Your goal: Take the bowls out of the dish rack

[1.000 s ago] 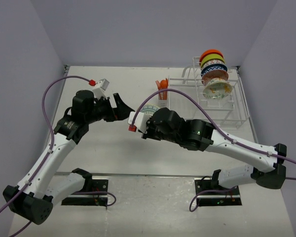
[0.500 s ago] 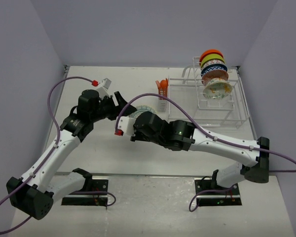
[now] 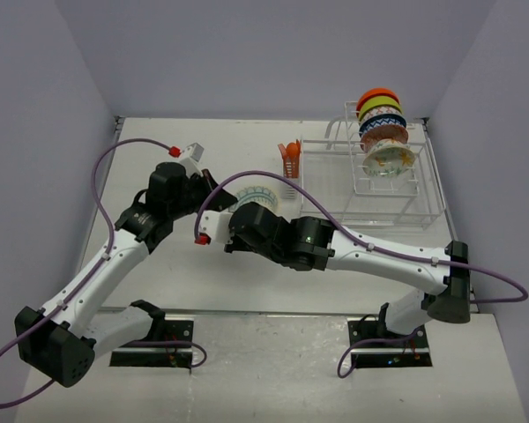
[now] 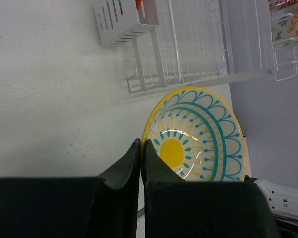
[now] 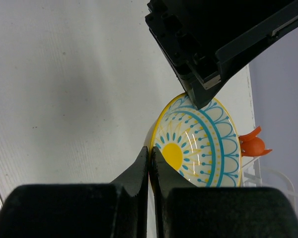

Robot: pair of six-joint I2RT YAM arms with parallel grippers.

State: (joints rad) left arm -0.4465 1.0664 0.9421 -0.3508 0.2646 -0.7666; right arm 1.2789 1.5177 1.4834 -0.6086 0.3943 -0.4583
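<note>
Left pincer (image 4: 140, 145) and right pincer (image 5: 149, 151) both pinch the yellow-rimmed bowl (image 4: 196, 136) near the dish rack (image 4: 198, 49); opposing pulls could drop it.

yellow-rimmed bowl (image 4: 193, 139) gleaming with glossy glaze, probably ceramic, dish rack (image 4: 213, 79) showing smooth white-coated wire, table (image 4: 49, 89) looking matt and grainy, jaws showing matt black plastic
</note>
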